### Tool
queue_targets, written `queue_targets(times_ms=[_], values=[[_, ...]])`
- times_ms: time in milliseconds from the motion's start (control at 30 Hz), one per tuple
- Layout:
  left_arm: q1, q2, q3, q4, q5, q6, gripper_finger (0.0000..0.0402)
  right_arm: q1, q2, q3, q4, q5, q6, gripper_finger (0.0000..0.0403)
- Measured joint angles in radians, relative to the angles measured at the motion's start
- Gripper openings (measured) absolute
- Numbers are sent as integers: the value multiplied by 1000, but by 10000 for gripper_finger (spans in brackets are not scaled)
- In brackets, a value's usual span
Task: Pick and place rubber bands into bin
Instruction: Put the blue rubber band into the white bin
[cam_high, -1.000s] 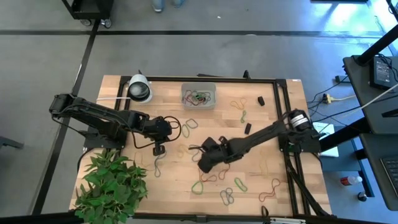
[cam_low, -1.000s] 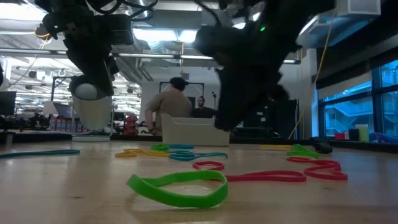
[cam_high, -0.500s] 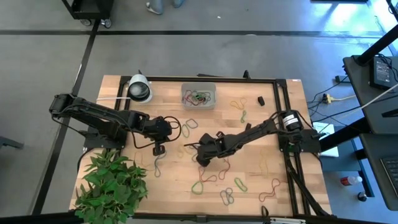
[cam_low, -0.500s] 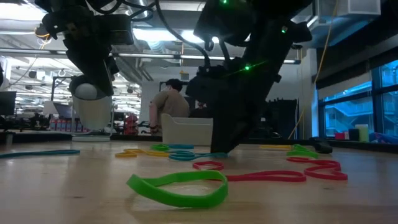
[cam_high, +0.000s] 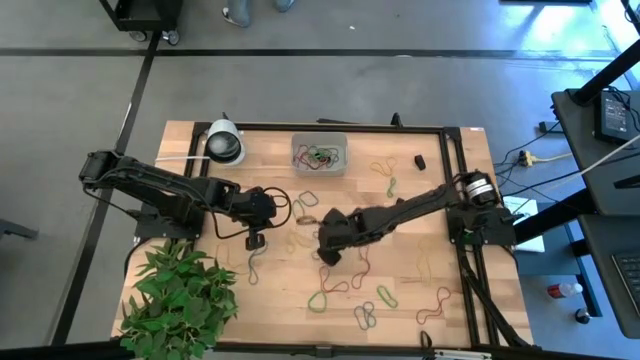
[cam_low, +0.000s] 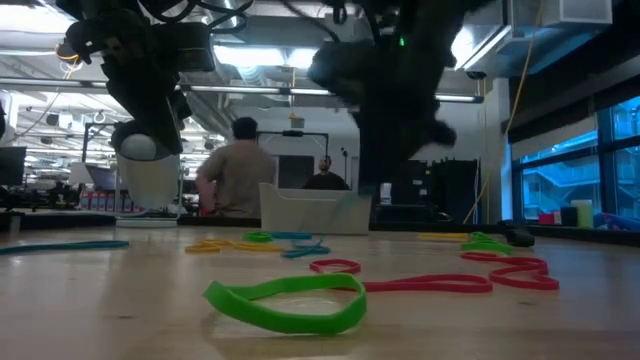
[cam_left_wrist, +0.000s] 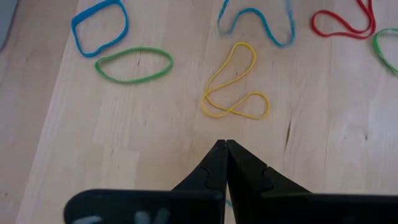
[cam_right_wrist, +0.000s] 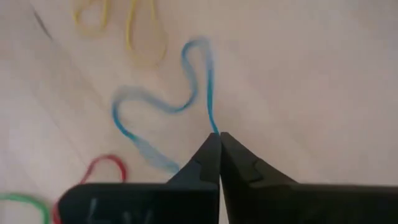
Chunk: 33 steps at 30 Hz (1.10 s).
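Observation:
Many rubber bands lie scattered on the wooden table; a green one and a red one lie nearest in the low view. The clear bin stands near the far edge with several bands inside. My right gripper is over the table's middle, shut on a blue rubber band. My left gripper is shut, holds nothing and hovers over bare wood near a yellow band. My right gripper pinches one end of the blue band's loop between its two fingertips, coming from above. The rest of the loop trails away from the fingers, slack and wavy. Part of it still seems to lie on the table.
A white-and-black device stands at the far left corner and a potted plant at the near left. Small black pieces lie right of the middle. People are in the room beyond the table.
My right gripper dropped to the table beside the blue band, then rose again; it now hangs well above the tabletop in the low view. The blue band has shifted and drawn together on the table. My left arm has kept still.

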Motion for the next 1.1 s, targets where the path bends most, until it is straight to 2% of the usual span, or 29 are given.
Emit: queue_targets(times_ms=[200, 300, 567, 700, 900, 1100], values=[[0, 0, 0, 1, -3, 1, 1, -45, -86, 115, -176, 34, -60, 2], [1, 0, 0, 0, -10, 1, 1, -89, -122, 158, -219, 101, -120, 1], [18, 0, 0, 12, -45, -12, 1, -280, -147, 313, -224, 130, -400, 0], [58, 0, 0, 18, -49, -33, 1, -402, -147, 343, -181, 131, -532, 0], [118, 0, 0, 50, -50, -61, 1, -568, -144, 306, -121, 2, -686, 0], [161, 0, 0, 90, -71, -87, 1, -658, -70, 290, -62, -121, -816, 0]])
